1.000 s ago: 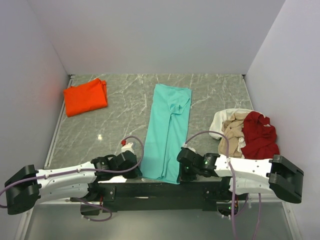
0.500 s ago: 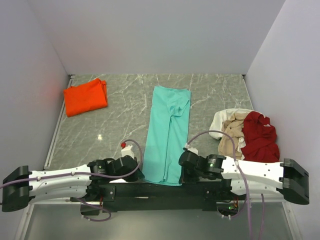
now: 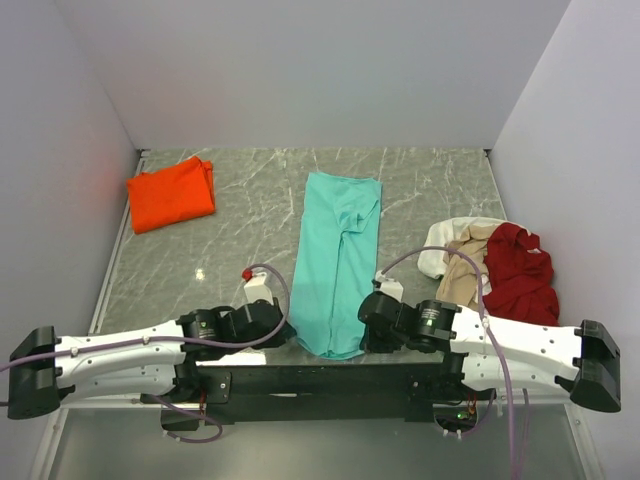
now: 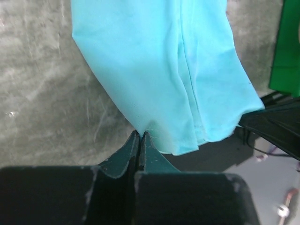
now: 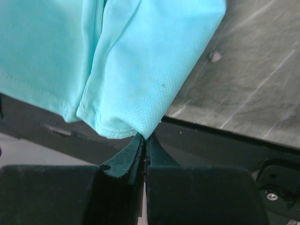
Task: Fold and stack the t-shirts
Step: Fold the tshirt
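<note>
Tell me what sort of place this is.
Probably a robot test cell for laundry folding, not a home: bare white walls box in a grey marble-patterned tabletop holding a long teal cotton t-shirt, a folded orange t-shirt and a heap of unfolded shirts.

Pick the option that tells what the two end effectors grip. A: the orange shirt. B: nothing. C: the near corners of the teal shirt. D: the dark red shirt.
C: in the wrist views the left end effector and the right end effector are each shut on a near corner of the teal shirt.
</note>
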`<action>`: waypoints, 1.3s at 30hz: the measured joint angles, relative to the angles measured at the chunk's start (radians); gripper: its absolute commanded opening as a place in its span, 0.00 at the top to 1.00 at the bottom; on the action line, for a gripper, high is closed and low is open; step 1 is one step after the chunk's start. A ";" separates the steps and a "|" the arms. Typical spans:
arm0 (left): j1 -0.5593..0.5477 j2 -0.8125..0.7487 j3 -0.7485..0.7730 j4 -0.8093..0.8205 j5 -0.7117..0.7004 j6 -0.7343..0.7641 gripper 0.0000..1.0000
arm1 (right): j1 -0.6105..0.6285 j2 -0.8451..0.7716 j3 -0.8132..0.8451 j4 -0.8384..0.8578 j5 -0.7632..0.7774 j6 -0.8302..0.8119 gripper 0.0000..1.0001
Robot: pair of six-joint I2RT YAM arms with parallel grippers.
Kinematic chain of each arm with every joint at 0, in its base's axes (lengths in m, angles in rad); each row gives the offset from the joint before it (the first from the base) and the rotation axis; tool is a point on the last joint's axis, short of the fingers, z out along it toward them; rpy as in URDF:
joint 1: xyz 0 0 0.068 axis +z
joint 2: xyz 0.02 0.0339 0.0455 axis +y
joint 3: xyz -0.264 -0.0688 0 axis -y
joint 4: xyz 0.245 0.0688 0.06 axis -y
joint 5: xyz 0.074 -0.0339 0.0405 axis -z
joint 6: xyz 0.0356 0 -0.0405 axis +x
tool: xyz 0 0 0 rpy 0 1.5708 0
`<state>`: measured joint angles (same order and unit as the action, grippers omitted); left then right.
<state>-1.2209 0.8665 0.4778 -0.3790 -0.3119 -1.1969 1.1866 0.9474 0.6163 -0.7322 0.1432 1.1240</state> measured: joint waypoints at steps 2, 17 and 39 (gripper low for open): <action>0.000 0.024 0.012 0.003 -0.014 0.012 1.00 | -0.014 0.021 0.014 -0.002 0.016 -0.012 1.00; 0.212 0.102 0.113 0.163 0.029 0.216 1.00 | -0.229 0.058 0.180 -0.017 0.089 -0.206 1.00; 0.510 0.356 0.354 0.397 0.242 0.443 1.00 | -0.498 0.267 0.451 0.038 0.097 -0.462 1.00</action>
<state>-0.7113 1.2228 0.8314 0.0185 -0.0700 -0.7536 0.6888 1.2144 1.0676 -0.6945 0.2398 0.6624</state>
